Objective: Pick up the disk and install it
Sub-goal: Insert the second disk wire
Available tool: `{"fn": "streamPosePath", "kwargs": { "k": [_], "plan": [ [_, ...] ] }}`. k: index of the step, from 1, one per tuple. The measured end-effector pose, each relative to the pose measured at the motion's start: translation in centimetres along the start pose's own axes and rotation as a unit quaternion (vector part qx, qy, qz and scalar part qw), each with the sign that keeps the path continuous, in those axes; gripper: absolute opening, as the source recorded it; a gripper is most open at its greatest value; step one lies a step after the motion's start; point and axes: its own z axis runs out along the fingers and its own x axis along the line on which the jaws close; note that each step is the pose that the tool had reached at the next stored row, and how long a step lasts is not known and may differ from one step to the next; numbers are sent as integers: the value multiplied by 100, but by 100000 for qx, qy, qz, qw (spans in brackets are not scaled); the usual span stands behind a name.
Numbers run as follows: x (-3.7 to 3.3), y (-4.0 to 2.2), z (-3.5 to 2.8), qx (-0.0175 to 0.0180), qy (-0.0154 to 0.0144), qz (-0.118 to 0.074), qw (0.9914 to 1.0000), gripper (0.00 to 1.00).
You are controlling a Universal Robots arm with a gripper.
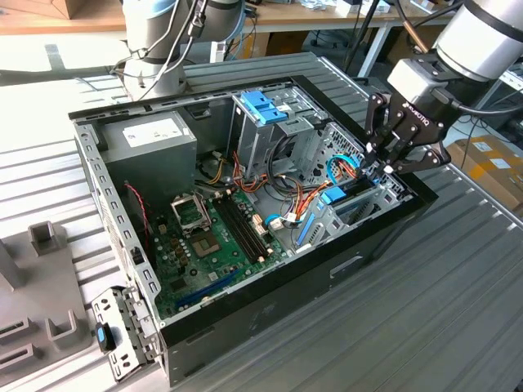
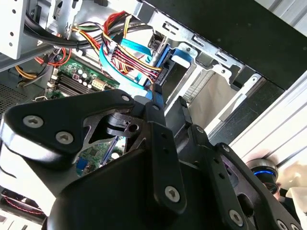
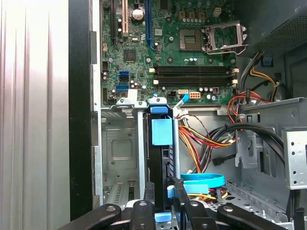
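While my black gripper (image 1: pixel 391 160) hangs over the open computer case (image 1: pixel 245 302), its fingers are nearly closed around the edge of the black disk with light-blue rails (image 3: pixel 160 158), standing upright in its bay. It looks stiff, heavy, shock-sensitive; bundled coloured cables (image 3: pixel 201 143) crowd alongside.

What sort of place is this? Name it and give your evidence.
Probably a robotics lab or workshop: an opened computer case sits on a ribbed metal bench, a second robot arm's base stands behind it, and cardboard boxes sit nearby.
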Motion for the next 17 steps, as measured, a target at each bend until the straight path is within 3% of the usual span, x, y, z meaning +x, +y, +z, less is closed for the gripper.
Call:
{"fn": "streamPosePath", "kwargs": {
  "k": [5, 7, 11, 15, 17],
  "plan": [
    [-4, 0, 0, 1, 1, -1, 100000, 30],
    [-6, 0, 0, 0, 0, -1, 100000, 38],
    [-12, 1, 1, -1, 2, 0, 100000, 38],
    [-17, 73, 13, -1, -4, -2, 100000, 38],
    [-16, 74, 38, -1, 0, -3, 100000, 38]
  ]
}}
